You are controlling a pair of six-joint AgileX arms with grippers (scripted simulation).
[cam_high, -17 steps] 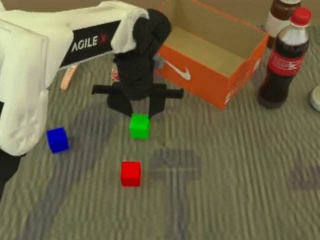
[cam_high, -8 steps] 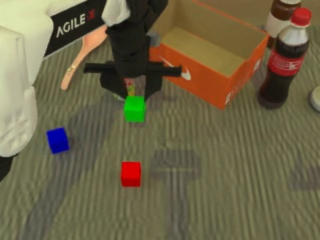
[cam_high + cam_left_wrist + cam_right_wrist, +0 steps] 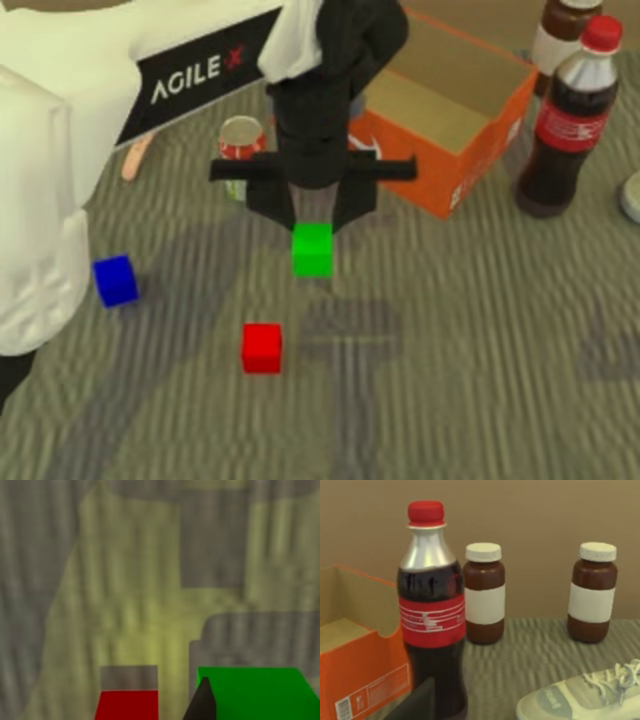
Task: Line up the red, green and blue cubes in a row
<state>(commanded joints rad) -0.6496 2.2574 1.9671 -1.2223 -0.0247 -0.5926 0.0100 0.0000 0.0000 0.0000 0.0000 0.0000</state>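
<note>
My left gripper [image 3: 312, 230] is shut on the green cube [image 3: 312, 250] and holds it a little above the cloth, near the table's middle. In the left wrist view the green cube [image 3: 260, 692] sits against one dark finger [image 3: 201, 705], with the red cube [image 3: 127, 706] on the cloth beside it. The red cube [image 3: 262, 347] lies nearer the front edge, slightly left of the green one. The blue cube [image 3: 116, 280] rests far left. My right arm is outside the top view; only one dark finger [image 3: 417, 702] shows in its wrist view.
A red-and-green drink can [image 3: 240, 150] stands behind the left gripper. An open orange shoebox [image 3: 450, 175] sits at the back right, with a cola bottle [image 3: 570, 120] and a brown jar [image 3: 560, 30] beside it. A second brown jar [image 3: 592, 592] and a sneaker [image 3: 580, 695] appear in the right wrist view.
The left gripper carried the green cube first toward the back, then to the right and forward. The drink can came out from under the arm. Red and blue cubes stayed put.
</note>
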